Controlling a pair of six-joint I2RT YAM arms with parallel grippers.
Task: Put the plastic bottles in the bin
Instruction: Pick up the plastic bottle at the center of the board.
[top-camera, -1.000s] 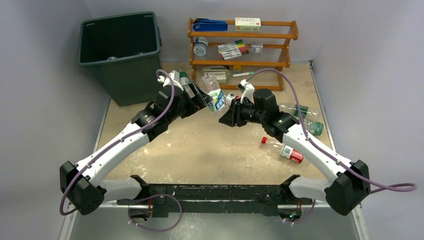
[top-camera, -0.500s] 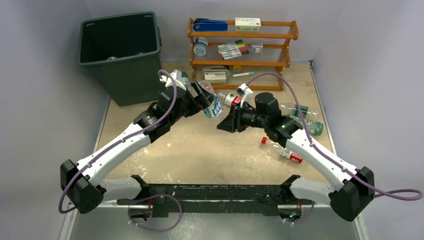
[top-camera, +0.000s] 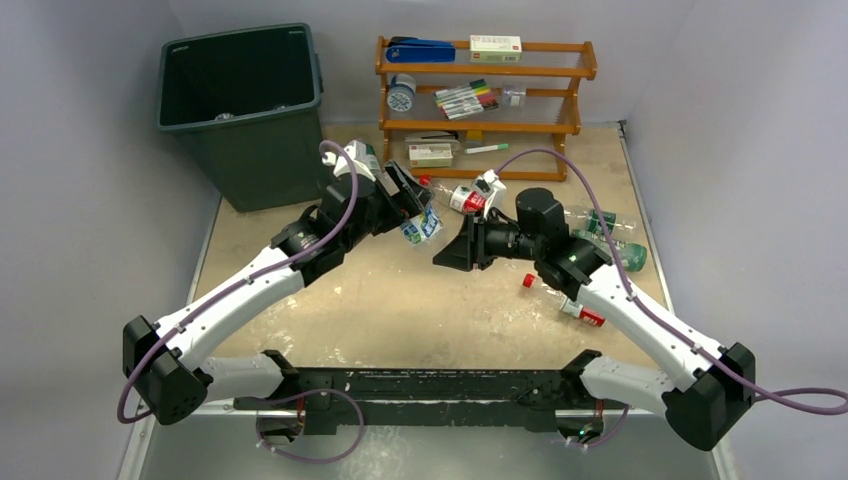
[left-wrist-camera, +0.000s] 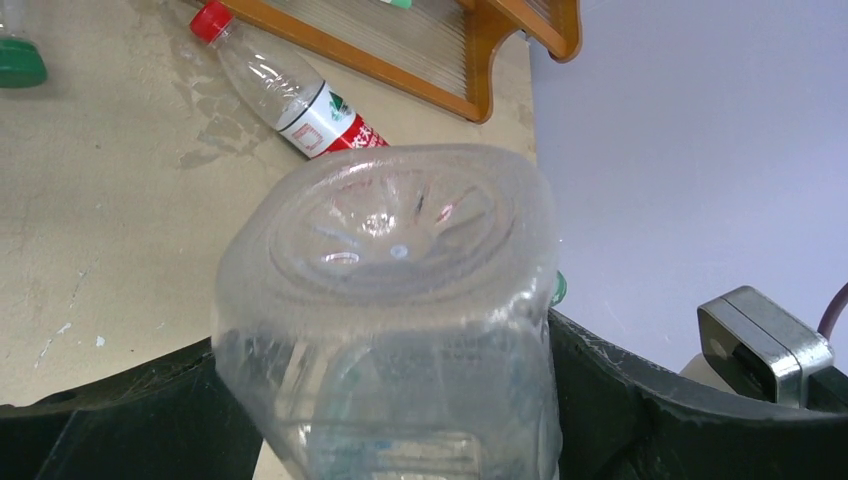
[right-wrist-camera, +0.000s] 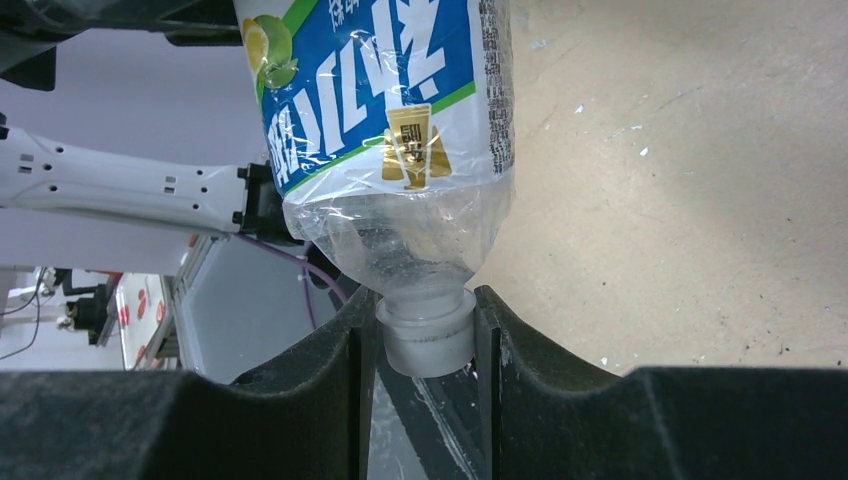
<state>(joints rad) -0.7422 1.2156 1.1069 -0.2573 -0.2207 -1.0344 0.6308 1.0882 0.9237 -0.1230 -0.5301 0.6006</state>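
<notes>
- left end effector (top-camera: 410, 207) is wide open around the body of the blue-labelled bottle (right-wrist-camera: 390, 110); right end effector (right-wrist-camera: 424, 338) is closed tight on its cap.
- the bottle's long axis runs between them, right of the bin (top-camera: 255, 160).
- the left end effector is nearer the bin.

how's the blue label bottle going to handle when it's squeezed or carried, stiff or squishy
Likely light: the blue-label bottle looks empty, its base clear in the left wrist view. Probably squishy: the thin wall is creased near the neck, so a hard squeeze may dent it. The cap in the right claw looks stiffer.
</notes>
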